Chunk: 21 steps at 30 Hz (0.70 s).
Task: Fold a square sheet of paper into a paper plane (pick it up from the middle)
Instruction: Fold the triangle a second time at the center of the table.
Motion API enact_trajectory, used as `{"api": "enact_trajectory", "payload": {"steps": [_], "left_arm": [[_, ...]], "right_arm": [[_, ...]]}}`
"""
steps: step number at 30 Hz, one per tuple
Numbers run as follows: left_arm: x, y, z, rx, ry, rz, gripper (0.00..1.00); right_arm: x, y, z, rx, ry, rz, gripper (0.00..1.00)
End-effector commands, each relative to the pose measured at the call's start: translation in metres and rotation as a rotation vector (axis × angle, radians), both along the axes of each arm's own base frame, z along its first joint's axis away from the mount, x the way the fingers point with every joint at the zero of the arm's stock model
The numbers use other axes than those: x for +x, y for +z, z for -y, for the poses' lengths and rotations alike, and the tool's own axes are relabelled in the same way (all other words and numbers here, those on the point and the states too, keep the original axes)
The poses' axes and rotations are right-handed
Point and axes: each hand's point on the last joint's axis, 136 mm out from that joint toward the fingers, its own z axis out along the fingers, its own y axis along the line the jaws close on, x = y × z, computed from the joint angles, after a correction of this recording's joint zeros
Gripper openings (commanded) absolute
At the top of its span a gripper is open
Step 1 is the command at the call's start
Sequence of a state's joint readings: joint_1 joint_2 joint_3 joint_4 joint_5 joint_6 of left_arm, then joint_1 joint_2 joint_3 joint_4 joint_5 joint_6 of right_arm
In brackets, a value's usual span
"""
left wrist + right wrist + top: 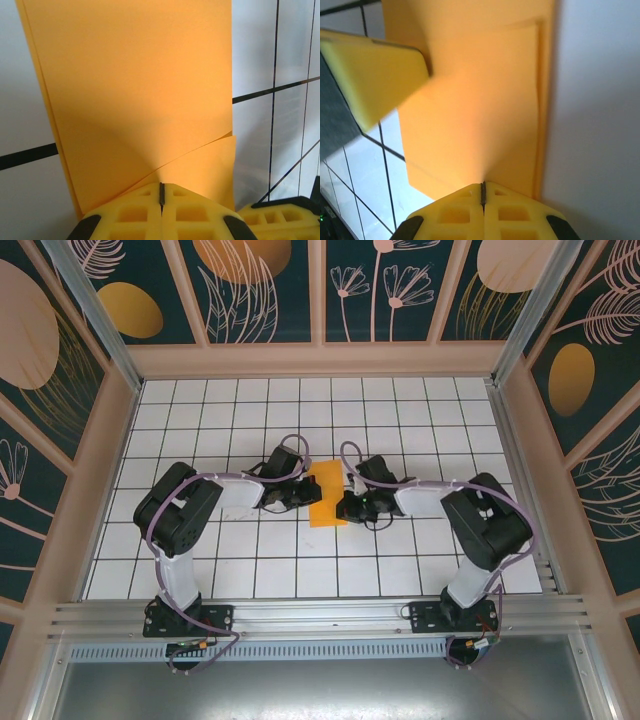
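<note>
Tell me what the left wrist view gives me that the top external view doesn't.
Left wrist: the orange paper close up, with doubled layers along its left edge and a slanted flap edge running to the shut left gripper. Top external: the left arm and right arm bent inward from opposite sides, and the paper's whole narrow outline. Both: the paper on the white gridded table, with the left gripper at its edge.
</note>
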<state>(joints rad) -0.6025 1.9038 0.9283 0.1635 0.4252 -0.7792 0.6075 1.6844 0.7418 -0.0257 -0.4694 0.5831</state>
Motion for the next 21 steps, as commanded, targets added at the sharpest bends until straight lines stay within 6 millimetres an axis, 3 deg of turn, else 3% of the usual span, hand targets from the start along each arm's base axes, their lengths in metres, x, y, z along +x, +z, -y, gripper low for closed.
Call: {"api": "enact_trajectory", "payload": {"steps": [1,4,6,10,13,15,19,21], "left_arm": [[-0.014,-0.041,-0.028,0.155,0.059,-0.095,0.0],[-0.01,-0.034,-0.024,0.134,0.056,-0.076,0.0],[-0.005,-0.022,-0.017,0.091,0.05,-0.049,0.0],[0.011,0.026,0.007,-0.036,0.019,0.041,0.01],[0.029,0.066,0.016,-0.086,0.027,0.127,0.19],[0.038,0.086,0.016,-0.096,0.053,0.169,0.3],[0.049,0.109,0.002,-0.077,0.136,0.238,0.58],[0.051,0.12,-0.008,-0.065,0.179,0.28,0.65]], "right_arm": [[-0.046,-0.027,0.037,-0.119,-0.015,-0.15,0.0],[-0.054,-0.024,0.046,-0.123,-0.031,-0.148,0.0],[-0.04,-0.007,0.044,-0.085,-0.069,-0.119,0.0],[0.009,0.063,0.018,0.04,-0.147,0.052,0.0],[0.034,0.09,0.018,0.073,-0.23,0.141,0.07],[0.044,0.099,0.019,0.112,-0.255,0.179,0.18],[0.056,0.103,0.024,0.126,-0.268,0.234,0.39],[0.064,0.1,0.028,0.131,-0.265,0.248,0.43]]}}
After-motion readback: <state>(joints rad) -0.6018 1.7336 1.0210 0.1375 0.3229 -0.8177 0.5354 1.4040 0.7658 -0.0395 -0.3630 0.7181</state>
